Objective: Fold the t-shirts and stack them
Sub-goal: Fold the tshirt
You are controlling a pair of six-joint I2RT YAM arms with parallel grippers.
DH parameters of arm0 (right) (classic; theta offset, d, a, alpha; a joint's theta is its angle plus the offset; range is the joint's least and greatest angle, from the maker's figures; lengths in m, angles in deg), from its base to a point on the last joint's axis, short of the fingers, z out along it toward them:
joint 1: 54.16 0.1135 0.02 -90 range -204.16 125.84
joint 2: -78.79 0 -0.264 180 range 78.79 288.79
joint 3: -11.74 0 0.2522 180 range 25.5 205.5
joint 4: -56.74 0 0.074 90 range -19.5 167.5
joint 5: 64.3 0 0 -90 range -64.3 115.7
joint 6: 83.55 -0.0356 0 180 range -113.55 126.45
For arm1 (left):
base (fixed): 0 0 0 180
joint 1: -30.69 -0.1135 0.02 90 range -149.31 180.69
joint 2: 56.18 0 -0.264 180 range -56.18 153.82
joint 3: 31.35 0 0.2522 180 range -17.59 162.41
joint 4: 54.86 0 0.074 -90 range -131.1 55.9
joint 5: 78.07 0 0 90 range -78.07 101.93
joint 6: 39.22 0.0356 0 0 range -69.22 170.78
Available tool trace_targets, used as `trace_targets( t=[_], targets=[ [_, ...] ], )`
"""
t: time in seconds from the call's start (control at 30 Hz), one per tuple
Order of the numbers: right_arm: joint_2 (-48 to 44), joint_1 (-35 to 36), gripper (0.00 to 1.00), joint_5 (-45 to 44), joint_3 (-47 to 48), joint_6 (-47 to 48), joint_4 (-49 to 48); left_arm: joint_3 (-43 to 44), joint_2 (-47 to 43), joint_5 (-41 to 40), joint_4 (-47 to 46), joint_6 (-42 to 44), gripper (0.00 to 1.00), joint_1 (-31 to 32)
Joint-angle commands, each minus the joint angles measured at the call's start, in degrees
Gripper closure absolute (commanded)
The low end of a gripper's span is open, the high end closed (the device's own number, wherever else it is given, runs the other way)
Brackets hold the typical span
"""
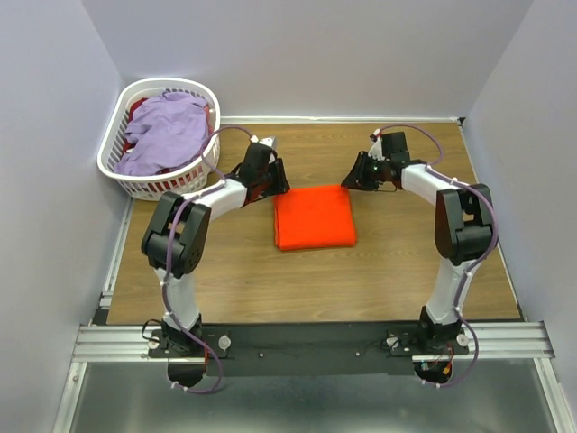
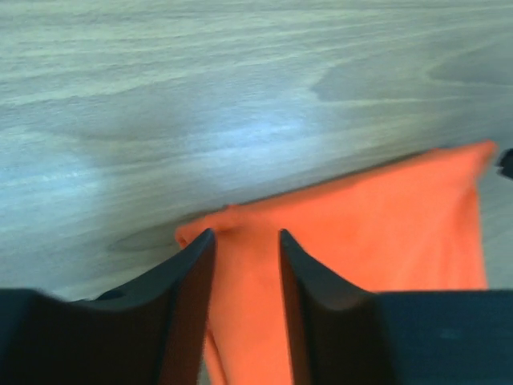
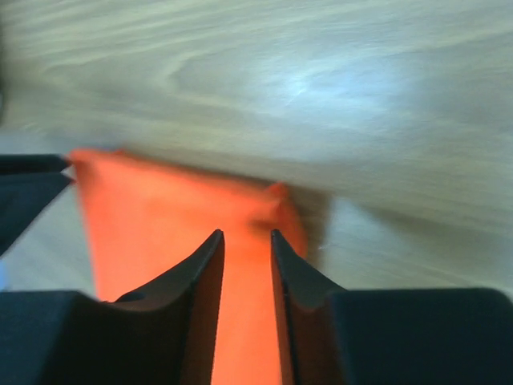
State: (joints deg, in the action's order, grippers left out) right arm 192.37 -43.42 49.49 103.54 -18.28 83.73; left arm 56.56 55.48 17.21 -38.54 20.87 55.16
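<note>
1. The worktop (image 1: 270,289) is a flat board of brown wood-grain, smooth with a dull sheen, set between pale walls.
2. The left arm (image 1: 176,239) and right arm (image 1: 462,225) are white and black jointed links with purple cable looped along them. Both reach in toward the middle of the worktop.
3. A basket (image 1: 149,183) of white slotted plastic, oval with a rolled rim, stands at the far left corner.
4. The lavender t-shirt (image 1: 167,131) lies crumpled inside the basket, soft and creased, heaped up to the rim.
5. The orange t-shirt (image 1: 314,216) lies in the middle of the worktop between the two arms. It is folded into a neat, nearly square pad with flat faces and soft rounded edges, and the cloth is bright and matte.
6. The left hand (image 2: 244,234) hovers at the shirt's far left corner. Its two black fingers (image 2: 188,273), smooth and curving inward to thin tips, stand a narrow gap apart, released. Orange cloth shows through the gap, lying flat below, and nothing is clamped.
7. The right hand (image 3: 247,234) sits at the far right corner, mirrored. Its black fingers (image 3: 200,273) are likewise parted by a narrow slot and hold nothing, with the orange corner lying flat beneath them. This view is blurred, so whether the tips touch the cloth cannot be told.
</note>
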Motion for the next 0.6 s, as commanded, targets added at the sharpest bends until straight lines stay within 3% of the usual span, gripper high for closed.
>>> trace_targets(
  t=[0.0, 0.13, 0.3, 0.57],
  targets=[
    [-5.47, 0.95, 0.61, 11.52, -6.75, -4.35, -9.0, -9.53, -9.08, 5.0, -6.76, -1.55, 0.5, 0.4],
    [-4.69, 0.95, 0.59, 17.16, -12.03, -9.62, -21.46, -15.52, -10.41, 8.25, -14.69, -3.84, 0.5, 0.49],
    [2.5, -0.71, 0.6, 20.24, -13.44, -16.64, -35.87, -14.04, -3.92, 6.68, -19.26, -4.45, 0.59, -0.29],
    [12.9, -4.94, 0.6, 22.7, -13.0, -20.53, -43.82, -12.01, 2.95, 8.07, -20.41, -5.51, 0.62, -4.16]
  ],
)
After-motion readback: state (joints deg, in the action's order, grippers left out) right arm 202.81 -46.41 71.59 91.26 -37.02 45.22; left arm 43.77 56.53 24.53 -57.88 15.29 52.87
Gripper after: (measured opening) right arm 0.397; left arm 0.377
